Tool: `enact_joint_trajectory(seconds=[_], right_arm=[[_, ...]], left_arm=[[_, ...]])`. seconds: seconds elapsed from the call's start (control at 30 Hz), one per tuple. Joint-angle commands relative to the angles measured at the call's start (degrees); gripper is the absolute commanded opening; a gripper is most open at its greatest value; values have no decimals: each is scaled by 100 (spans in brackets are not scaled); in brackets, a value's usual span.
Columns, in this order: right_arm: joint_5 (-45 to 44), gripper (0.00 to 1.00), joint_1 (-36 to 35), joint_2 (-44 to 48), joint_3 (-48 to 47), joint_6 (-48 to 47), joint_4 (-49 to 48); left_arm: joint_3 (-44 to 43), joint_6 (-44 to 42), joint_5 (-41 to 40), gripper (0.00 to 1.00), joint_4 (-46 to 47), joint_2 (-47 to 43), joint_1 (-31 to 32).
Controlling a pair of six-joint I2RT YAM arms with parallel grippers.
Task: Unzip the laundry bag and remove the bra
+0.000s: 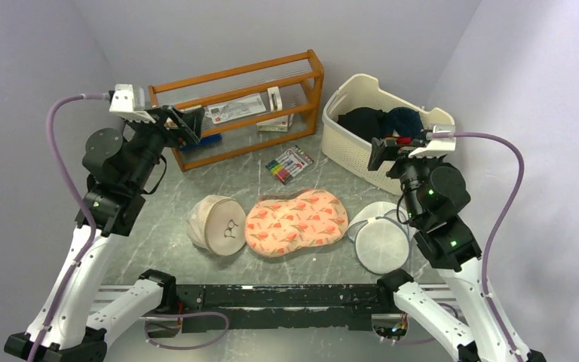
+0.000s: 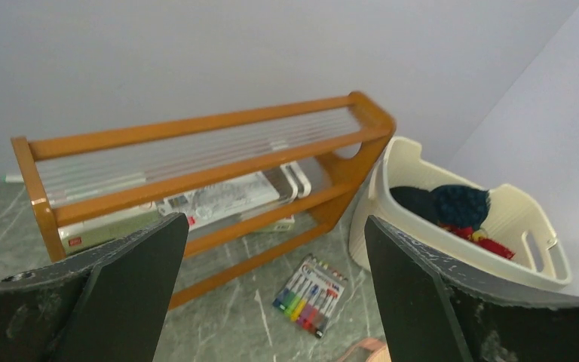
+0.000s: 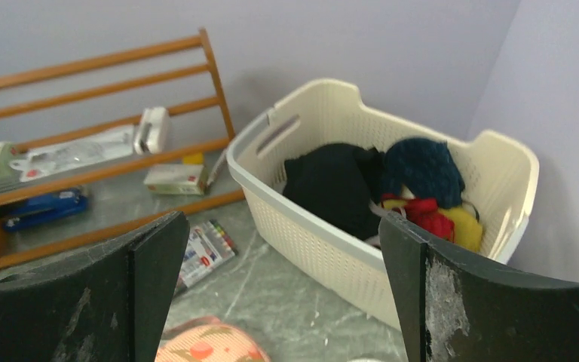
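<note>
On the grey table (image 1: 158,234), centre: laundry bag (image 1: 296,222), peach with orange-red flowers and green leaves, lying flat with its long axis left to right; contents not visible.
Left gripper (image 1: 185,124): raised off the table, well apart from the laundry bag, beyond and to the left of it; fingers (image 2: 132,290) spread wide, nothing between them.
Right gripper (image 1: 381,154): raised, beyond and to the right of the laundry bag, well apart from it; fingers (image 3: 422,294) spread wide, nothing between them.
Beige domed pouch (image 1: 215,224): just beside the laundry bag's left end, spectacles drawing facing the near edge.
White mesh discs (image 1: 381,240): at the laundry bag's right end, overlapping one another; whether they touch the bag cannot be told.
Marker pack (image 1: 289,164): beyond the laundry bag, near its middle, flat on the table, apart from it.
Wooden rack (image 1: 237,105): beyond and left of the laundry bag, against the back wall, with packets and papers on its shelf.
Cream basket (image 1: 347,147): beyond and right of the laundry bag, well apart from it.
Clothes (image 1: 381,122): inside the basket; dark, blue, red and yellow pieces.
</note>
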State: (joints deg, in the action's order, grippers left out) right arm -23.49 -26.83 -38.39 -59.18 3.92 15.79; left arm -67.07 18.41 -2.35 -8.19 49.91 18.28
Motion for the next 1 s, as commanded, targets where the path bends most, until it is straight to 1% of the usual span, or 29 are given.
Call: enact_joint_trajectory(seconds=[0.0,0.2,0.4,0.6,0.7,0.83,0.97], right_arm=[[39,100,404,83,364,554,65],[170,100,889,236,889,1151,186],[1015,100,1200,513,1275,1605,310],[2392,100,1346,816,1704,1747,57],[3056,100,1385,806,1876,1855,-84],[4260,100,1405,413,1977,1968,-306],[5092,100,1399,-104,2100,2093,-501]], left_arm=[[358,-87,474,99,362,54,-185],[848,-84,973,99,642,182,-294],[1148,-55,1458,99,873,336,-301],[1301,3,1937,100,1144,476,-239],[1311,28,2127,100,1227,550,-212],[1331,85,2393,100,1381,641,-185],[1334,100,2549,100,1471,717,-165]])
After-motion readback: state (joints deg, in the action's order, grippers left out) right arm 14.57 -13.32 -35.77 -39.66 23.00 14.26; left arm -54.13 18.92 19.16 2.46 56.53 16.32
